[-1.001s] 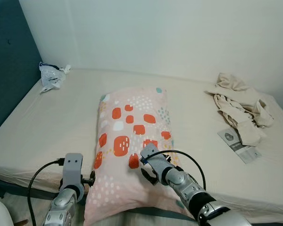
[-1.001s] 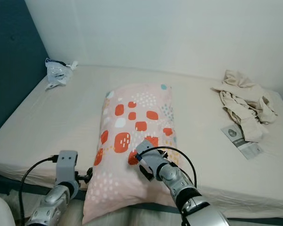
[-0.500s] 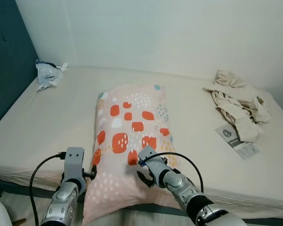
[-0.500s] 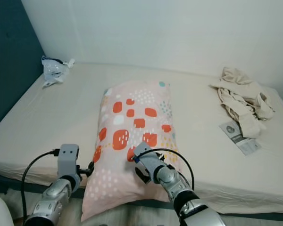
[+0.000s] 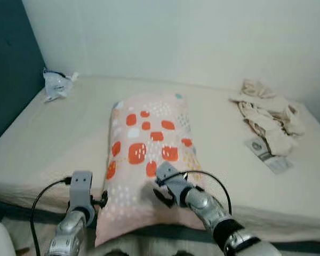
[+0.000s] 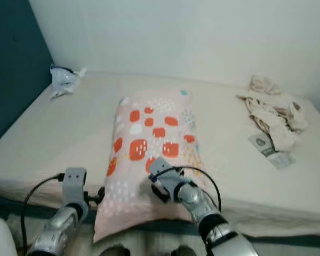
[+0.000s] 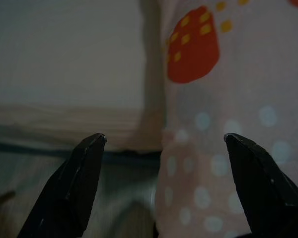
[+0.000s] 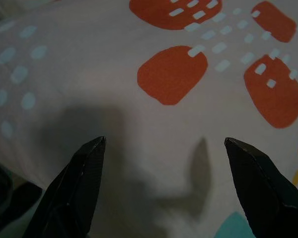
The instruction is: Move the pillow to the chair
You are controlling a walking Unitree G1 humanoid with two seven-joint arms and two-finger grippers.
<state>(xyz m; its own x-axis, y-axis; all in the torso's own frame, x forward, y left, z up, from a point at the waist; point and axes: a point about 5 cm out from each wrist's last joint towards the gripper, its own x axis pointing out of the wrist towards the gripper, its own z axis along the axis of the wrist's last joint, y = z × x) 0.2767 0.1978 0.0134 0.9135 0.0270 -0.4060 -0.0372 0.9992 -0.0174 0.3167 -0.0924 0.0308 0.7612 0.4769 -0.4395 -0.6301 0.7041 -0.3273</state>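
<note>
Pillow (image 5: 149,154), centre frame on bed (image 5: 48,144): likely soft, light, floppy; left gripper (image 7: 164,144) and right gripper (image 8: 164,148) spread wide at its lower corners.

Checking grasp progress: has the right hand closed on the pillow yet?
No. The right wrist view shows the right hand with its two fingers spread wide above the pillow, gripping nothing.

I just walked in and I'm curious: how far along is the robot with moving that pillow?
Barely started. The pillow lies on the bed, its near end hanging over the edge. Both grippers are at that end with fingers open: the left gripper by its side edge, the right gripper over its top. Gripping, lifting and carrying it to a chair all remain.
</note>
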